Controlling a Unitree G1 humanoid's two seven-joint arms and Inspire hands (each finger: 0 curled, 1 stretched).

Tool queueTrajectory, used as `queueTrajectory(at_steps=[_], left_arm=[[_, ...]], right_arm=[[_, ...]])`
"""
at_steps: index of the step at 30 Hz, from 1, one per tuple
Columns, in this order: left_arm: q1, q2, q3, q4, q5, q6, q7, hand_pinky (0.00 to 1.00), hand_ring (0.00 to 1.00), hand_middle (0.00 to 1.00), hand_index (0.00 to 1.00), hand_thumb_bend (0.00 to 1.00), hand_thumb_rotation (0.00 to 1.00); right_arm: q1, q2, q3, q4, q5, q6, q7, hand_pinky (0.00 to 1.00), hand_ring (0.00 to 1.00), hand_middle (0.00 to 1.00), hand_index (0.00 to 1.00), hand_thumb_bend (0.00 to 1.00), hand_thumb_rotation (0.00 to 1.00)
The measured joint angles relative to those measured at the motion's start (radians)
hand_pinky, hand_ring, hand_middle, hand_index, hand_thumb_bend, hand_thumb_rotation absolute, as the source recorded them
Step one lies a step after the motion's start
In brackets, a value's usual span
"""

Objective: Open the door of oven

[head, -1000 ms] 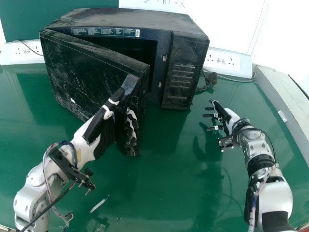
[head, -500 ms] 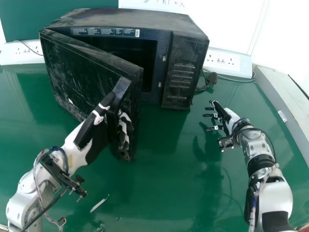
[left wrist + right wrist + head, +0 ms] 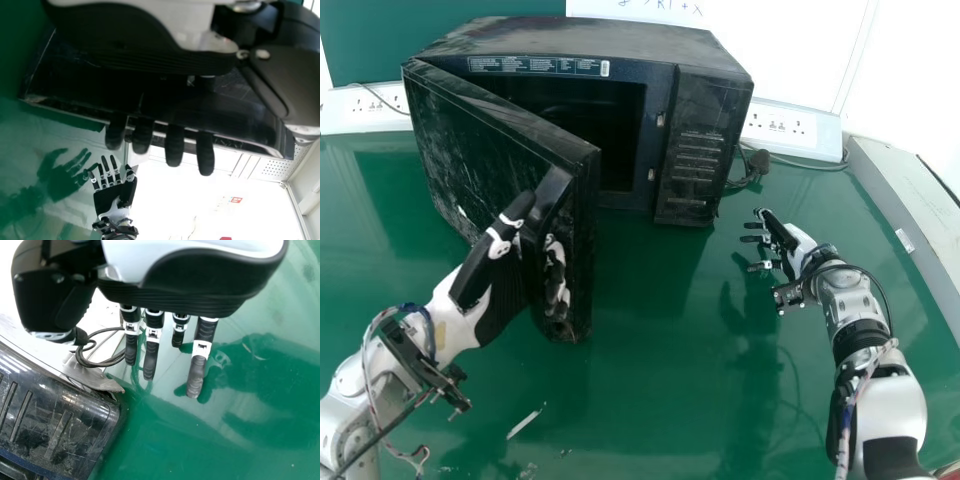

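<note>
The black oven (image 3: 590, 40) has its door (image 3: 470, 160) standing well ajar, with the dark cavity visible behind it. At the door's free edge is my left hand (image 3: 500, 285), thumb along the outer face by the handle and fingers curled at the edge. In the left wrist view, the left hand (image 3: 145, 37) has its fingertips overlapping the rim of the door (image 3: 230, 105). My right hand (image 3: 780, 238) is held open right of the oven, touching nothing; the right wrist view shows the right hand (image 3: 195, 282) with straight fingers near the oven's corner (image 3: 60, 425).
The oven stands on a green table (image 3: 660, 380). Behind it are a white socket strip (image 3: 790, 130) and a black cable with a plug (image 3: 758, 162). A grey ledge (image 3: 910, 205) runs along the right side. A small pale strip (image 3: 525, 424) lies near the front.
My left hand has moved left and toward the front, and the door has swung wider with it, showing more of the cavity. My right hand has kept still.
</note>
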Motion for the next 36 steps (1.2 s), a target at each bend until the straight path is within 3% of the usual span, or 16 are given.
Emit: queueTrajectory(at_steps=[4,9,13,20,26,29,36], left_arm=[[0.0,0.042,0.016,0.003,-0.034,0.014,-0.023,0.01,0.06,0.13,0.24,0.81,0.91],[-0.022,0.151,0.039,0.054,-0.092,0.032,-0.135,0.0,0.04,0.1,0.19,0.87,0.92],[-0.04,0.204,0.043,0.103,-0.117,0.032,-0.207,0.0,0.04,0.1,0.19,0.88,0.94],[-0.047,0.246,0.043,0.155,-0.123,0.004,-0.269,0.0,0.04,0.1,0.16,0.9,0.97],[-0.052,0.282,0.045,0.167,-0.128,0.003,-0.284,0.0,0.02,0.07,0.13,0.88,0.96],[-0.052,0.303,0.053,0.18,-0.135,0.001,-0.307,0.0,0.01,0.06,0.12,0.87,0.97],[-0.056,0.382,0.094,0.239,-0.166,0.009,-0.397,0.0,0.0,0.05,0.1,0.87,0.88]], right_arm=[[0.0,0.0,0.0,0.0,0.0,0.0,0.003,0.66,0.71,0.75,0.85,0.56,0.58],[0.001,-0.009,0.0,0.002,-0.001,0.003,-0.001,0.65,0.71,0.75,0.85,0.56,0.58],[0.003,-0.015,0.002,0.004,-0.006,0.008,-0.001,0.63,0.71,0.76,0.85,0.59,0.56],[0.005,-0.013,-0.001,0.006,-0.007,0.008,-0.001,0.66,0.7,0.75,0.84,0.56,0.56],[0.005,-0.012,0.001,0.006,-0.007,0.008,-0.001,0.6,0.67,0.75,0.84,0.57,0.55],[0.005,-0.011,0.001,0.006,-0.007,0.009,-0.001,0.65,0.72,0.76,0.85,0.58,0.58],[0.005,-0.011,-0.002,0.006,-0.008,0.015,-0.002,0.62,0.7,0.75,0.83,0.57,0.55]])
